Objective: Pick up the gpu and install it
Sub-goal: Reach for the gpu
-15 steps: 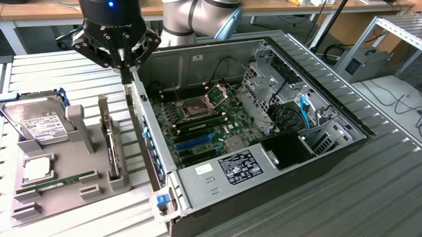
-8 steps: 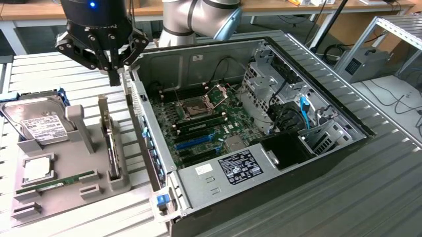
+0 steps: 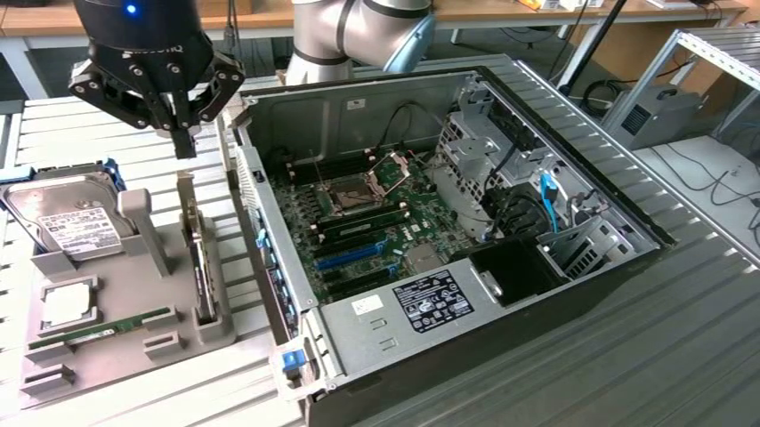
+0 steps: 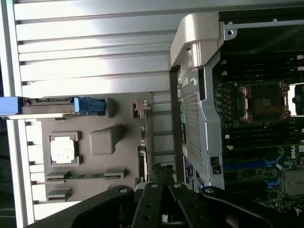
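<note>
One claw (image 3: 184, 149) hangs with its fingers pressed together, and you see it holds nothing. Below it, not touching, the gpu card (image 3: 199, 267) stands on edge in the grey holder (image 3: 131, 311) on the worktop (image 3: 178, 391), just beside the open computer case (image 3: 368, 311).

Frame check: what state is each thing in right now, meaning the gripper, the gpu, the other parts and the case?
gpu: standing on edge in its slot on the tray, not held.
gripper: shut, holding nothing, clear of the gpu.
hard drive: on edge, in its tray cradle.
RAM stick: standing on edge in the tray.
computer case: side open.
CPU socket: cover raised.
</note>
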`<action>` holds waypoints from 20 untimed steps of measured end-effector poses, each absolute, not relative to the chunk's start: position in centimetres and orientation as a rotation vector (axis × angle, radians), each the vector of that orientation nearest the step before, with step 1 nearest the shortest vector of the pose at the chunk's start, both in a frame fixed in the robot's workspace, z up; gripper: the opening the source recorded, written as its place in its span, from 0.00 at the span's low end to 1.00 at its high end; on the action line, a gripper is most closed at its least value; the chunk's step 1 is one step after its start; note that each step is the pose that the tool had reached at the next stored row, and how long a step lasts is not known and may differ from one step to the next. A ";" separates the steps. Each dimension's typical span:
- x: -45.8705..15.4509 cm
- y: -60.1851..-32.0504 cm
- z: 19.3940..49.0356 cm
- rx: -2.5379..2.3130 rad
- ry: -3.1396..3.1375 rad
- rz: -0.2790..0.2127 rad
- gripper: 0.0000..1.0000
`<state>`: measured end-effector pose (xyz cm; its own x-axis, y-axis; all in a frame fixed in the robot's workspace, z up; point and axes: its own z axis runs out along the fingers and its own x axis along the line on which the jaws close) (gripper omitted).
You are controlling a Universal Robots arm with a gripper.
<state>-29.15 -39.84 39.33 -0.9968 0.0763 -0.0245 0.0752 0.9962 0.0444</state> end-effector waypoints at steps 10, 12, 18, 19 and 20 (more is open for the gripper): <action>-30.3 -39.8 39.3 0.118 3.113 0.068 0.11; -30.3 -39.9 39.3 0.118 3.112 0.068 0.11; -30.5 -40.6 39.3 0.118 3.112 0.068 0.11; -30.6 -40.8 39.3 0.118 3.112 0.068 0.11; -30.6 -40.9 39.3 0.118 3.112 0.068 0.11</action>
